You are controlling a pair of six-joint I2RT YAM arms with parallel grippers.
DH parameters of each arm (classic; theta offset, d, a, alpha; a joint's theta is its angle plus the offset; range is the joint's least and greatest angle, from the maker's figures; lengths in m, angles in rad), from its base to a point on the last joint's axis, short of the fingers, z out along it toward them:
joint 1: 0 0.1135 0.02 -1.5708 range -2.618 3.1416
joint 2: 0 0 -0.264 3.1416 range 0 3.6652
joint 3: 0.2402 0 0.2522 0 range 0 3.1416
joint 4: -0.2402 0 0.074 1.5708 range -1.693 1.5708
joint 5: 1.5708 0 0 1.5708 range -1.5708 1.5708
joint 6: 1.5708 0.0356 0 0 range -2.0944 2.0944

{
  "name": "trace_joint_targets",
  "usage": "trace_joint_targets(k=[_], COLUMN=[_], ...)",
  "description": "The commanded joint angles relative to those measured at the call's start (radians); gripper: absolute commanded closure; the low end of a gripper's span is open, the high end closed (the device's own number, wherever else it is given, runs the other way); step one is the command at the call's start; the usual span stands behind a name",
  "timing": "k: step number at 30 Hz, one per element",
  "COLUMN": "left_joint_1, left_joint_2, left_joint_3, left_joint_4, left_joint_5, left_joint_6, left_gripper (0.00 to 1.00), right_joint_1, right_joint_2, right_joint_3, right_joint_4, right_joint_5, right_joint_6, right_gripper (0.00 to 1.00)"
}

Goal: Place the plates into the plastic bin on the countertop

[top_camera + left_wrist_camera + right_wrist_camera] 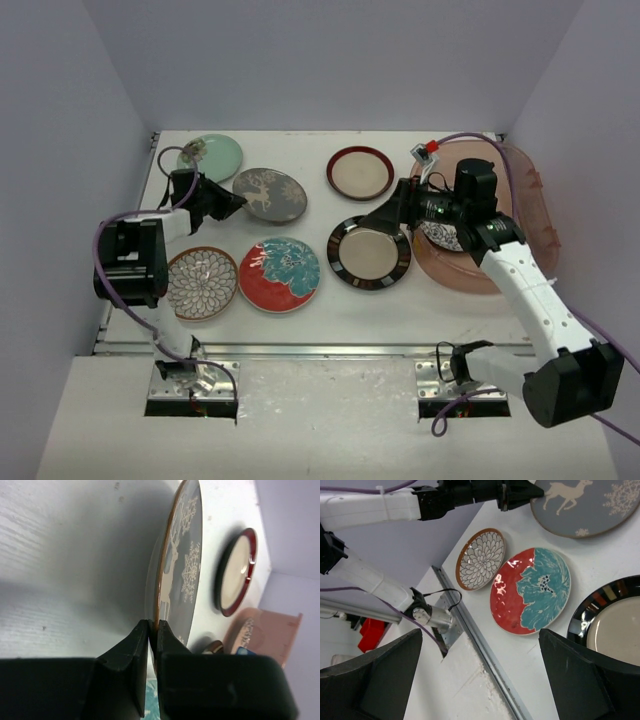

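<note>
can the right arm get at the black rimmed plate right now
Probably yes: the right gripper hangs open close by the black-rimmed plate, nothing lies on it, and the left gripper is away, shut on the deer plate.

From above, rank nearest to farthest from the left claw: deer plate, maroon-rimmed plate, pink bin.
1. Deer plate, pinched by the left gripper.
2. Maroon-rimmed plate, back centre.
3. Pink bin, right side.

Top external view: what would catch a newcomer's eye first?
The left claw pinches the rim of the grey deer plate, at the rear left. The right claw hangs open over the black-rimmed plate, beside the plastic bin at right, which holds a patterned plate.
</note>
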Motion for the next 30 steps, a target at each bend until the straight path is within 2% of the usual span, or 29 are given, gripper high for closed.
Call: trace_joint_targets(k=[1, 7, 14, 16, 19, 24, 26, 28, 30], left_joint_1=[0.012, 0.009, -0.045, -0.059, -0.150, -0.220, -0.232, -0.244, -0.252], left_joint_2=[-0.141, -0.217, -0.435, -0.458, -0.511, -0.520, -0.515, -0.513, -0.513], left_joint_3=[-0.096, -0.178, -0.249, -0.265, -0.309, -0.353, -0.348, -0.340, -0.330], left_joint_4=[0.415, 0.517, 0.505, 0.502, 0.552, 0.647, 0.690, 0.710, 0.721], left_joint_5=[0.181, 0.291, 0.426, 0.444, 0.483, 0.481, 0.483, 0.480, 0.473], left_joint_6=[-0.183, -0.260, -0.276, -0.274, -0.304, -0.355, -0.382, -0.396, -0.403], left_gripper=[1.00, 1.00, 1.00, 1.00, 1.00, 1.00, 1.00, 1.00, 1.00], right_joint_1=[0.001, 0.001, -0.008, -0.019, -0.018, -0.018, -0.018, -0.017, -0.019], right_joint_2=[0.117, 0.252, 0.479, 0.498, 0.555, 0.553, 0.547, 0.538, 0.514], right_joint_3=[0.045, 0.178, 0.528, 0.544, 0.574, 0.538, 0.514, 0.470, 0.430], right_joint_4=[0.103, 0.063, -0.217, -0.227, -0.246, -0.251, -0.236, -0.193, -0.175], right_joint_5=[-0.070, -0.016, 0.151, 0.152, 0.126, 0.122, 0.064, -0.044, -0.075], right_joint_6=[0.040, 0.041, -0.065, -0.067, -0.070, -0.054, -0.041, -0.016, 0.005], right_gripper=[0.01, 0.04, 0.04, 0.06, 0.11, 0.17, 0.30, 0.65, 0.91])
